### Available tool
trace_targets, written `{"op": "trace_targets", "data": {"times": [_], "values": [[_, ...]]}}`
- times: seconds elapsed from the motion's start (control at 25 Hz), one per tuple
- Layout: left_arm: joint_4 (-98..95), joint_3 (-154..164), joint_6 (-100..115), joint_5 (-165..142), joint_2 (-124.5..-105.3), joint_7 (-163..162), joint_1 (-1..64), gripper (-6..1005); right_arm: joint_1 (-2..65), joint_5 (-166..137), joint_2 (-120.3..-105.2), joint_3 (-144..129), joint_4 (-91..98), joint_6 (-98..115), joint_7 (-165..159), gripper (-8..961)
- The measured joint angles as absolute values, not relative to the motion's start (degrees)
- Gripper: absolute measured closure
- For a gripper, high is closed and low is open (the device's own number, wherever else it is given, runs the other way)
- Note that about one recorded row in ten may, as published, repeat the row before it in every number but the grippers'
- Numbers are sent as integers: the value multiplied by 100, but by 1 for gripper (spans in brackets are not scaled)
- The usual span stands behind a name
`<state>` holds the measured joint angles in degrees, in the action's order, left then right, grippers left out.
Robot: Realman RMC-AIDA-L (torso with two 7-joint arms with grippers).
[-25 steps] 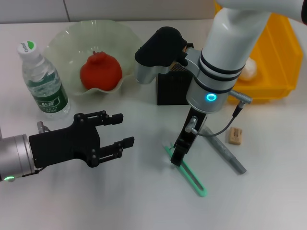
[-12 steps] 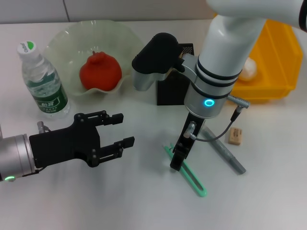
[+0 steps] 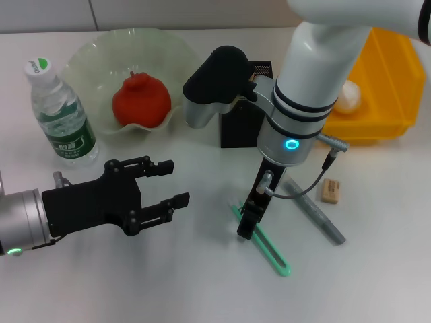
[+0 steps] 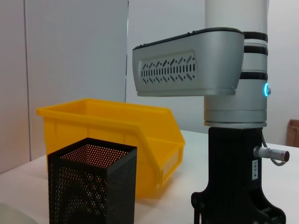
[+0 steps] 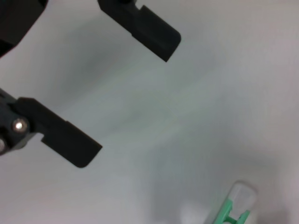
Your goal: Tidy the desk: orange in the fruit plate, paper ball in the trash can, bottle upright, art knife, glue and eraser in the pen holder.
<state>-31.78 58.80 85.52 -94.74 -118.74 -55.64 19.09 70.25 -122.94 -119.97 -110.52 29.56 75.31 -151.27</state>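
The mint-green art knife (image 3: pixel 269 249) lies on the desk (image 3: pixel 202 282); its white tip (image 5: pixel 236 205) shows in the right wrist view. My right gripper (image 3: pixel 246 227) hangs open just over the knife's far end, fingers (image 5: pixel 70 144) spread with nothing between them. My left gripper (image 3: pixel 172 182) hovers open over the desk's left side. The orange (image 3: pixel 140 101) sits in the fruit plate (image 3: pixel 87 54). The bottle (image 3: pixel 60 114) stands upright beside it. The grey glue (image 3: pixel 316 215) and the tan eraser (image 3: pixel 330 190) lie right of the knife. The paper ball (image 3: pixel 348 97) rests in the yellow trash can (image 3: pixel 387 87).
The black mesh pen holder (image 3: pixel 242 128) stands behind the right arm, partly hidden by it; the left wrist view shows this pen holder (image 4: pixel 91 186) before the trash can (image 4: pixel 112 126). A cable (image 3: pixel 303 188) loops from the right wrist above the glue.
The right arm has shifted slightly left. The left arm has not moved.
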Motion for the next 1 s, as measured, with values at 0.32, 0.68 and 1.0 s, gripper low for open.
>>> {"op": "trace_targets", "data": {"times": [0.32, 0.68, 1.0], "values": [[-3058, 5894, 8491, -9475, -11874, -5564, 2010, 394, 7004, -12293, -11996, -11073, 2958, 7533, -15135, 289], [-3056, 5893, 8480, -9475, -11874, -5539, 2032, 394, 6995, -12293, -11996, -11130, 2960, 7495, -15135, 290], [-3049, 5888, 8472, -9470, -11874, -5499, 2030, 394, 6986, -12294, -11996, -11160, 2965, 7458, -15135, 302]]}}
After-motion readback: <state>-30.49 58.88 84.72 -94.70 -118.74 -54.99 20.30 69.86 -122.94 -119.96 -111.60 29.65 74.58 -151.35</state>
